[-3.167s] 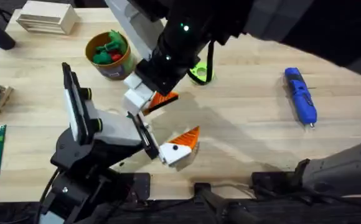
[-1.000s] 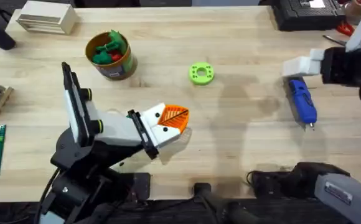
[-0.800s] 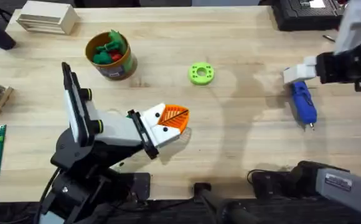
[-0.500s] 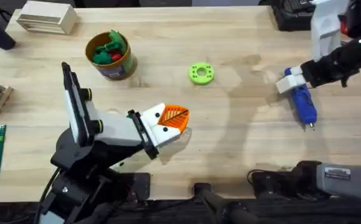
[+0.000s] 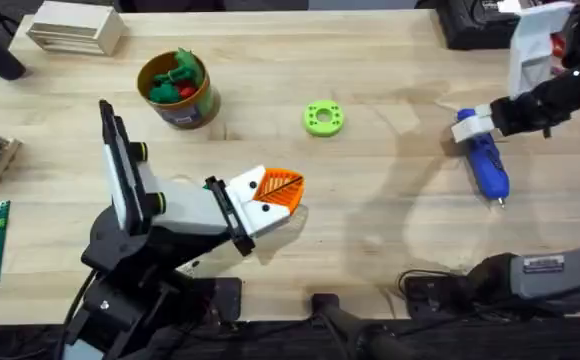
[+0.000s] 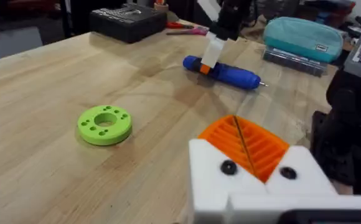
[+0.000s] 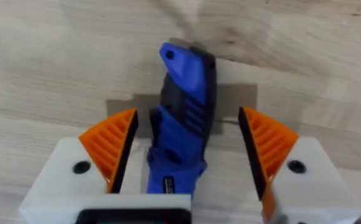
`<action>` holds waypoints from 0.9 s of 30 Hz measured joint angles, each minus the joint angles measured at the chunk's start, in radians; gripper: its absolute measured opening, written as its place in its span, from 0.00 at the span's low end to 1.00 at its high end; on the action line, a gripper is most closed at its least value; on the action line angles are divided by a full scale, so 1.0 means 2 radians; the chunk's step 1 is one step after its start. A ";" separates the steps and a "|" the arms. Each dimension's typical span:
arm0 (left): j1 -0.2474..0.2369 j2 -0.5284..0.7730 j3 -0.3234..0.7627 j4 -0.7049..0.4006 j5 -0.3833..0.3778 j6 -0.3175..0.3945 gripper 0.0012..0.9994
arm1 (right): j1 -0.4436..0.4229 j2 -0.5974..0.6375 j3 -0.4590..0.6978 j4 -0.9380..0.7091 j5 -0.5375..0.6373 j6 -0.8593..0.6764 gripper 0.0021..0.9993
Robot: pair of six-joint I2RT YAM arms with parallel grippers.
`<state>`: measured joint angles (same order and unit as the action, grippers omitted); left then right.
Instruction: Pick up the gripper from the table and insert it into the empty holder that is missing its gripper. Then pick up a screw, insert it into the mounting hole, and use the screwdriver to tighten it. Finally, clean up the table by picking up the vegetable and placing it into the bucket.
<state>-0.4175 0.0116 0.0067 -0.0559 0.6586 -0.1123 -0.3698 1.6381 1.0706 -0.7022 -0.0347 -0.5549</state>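
The blue screwdriver (image 5: 486,162) lies on the right side of the table, its metal tip towards the front. My right gripper (image 5: 473,125) stands open over its rear end, an orange pad on either side of the body (image 7: 183,118) with gaps showing. My left gripper (image 5: 283,190) rests near the table's middle front. Its two white holder blocks (image 6: 255,180) both carry orange tips, and they are shut together on nothing. At the back left stands the tan bucket (image 5: 192,108), with leafy green and red toys inside. The screw and the vegetable are out of view.
A lime-green ring (image 5: 322,118) lies between the bucket and the screwdriver. A wooden block (image 5: 75,28) sits at the back left, a black box (image 5: 475,28) at the back right. A teal pouch (image 6: 302,37) lies beyond the screwdriver.
My right arm has left the table's middle, swung right and come down over the screwdriver's rear end. My left gripper, open 3.2 s ago, has shut and not moved since.
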 joint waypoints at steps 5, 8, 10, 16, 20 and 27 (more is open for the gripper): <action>0.000 0.000 0.000 0.000 0.000 0.000 0.00 | 0.000 0.037 0.000 0.009 -0.015 0.000 0.94; 0.000 0.000 0.000 0.000 0.000 0.000 0.00 | 0.000 0.037 0.000 0.018 -0.019 0.000 0.83; 0.000 0.000 0.000 0.000 0.000 0.000 0.00 | 0.000 0.038 0.000 0.028 -0.024 -0.002 0.67; 0.000 0.000 0.000 0.000 0.000 0.000 0.00 | 0.000 0.039 0.000 0.026 -0.033 -0.003 0.03; 0.000 0.000 0.000 0.000 0.000 0.000 0.00 | 0.000 0.032 0.000 0.005 -0.036 -0.003 0.03; 0.000 0.000 0.000 0.000 0.000 0.000 0.00 | -0.004 -0.111 0.000 -0.005 -0.036 0.022 0.03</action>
<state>-0.4175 0.0116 0.0067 -0.0559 0.6584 -0.1123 -0.3786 1.4158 1.0710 -0.7122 -0.1074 -0.5109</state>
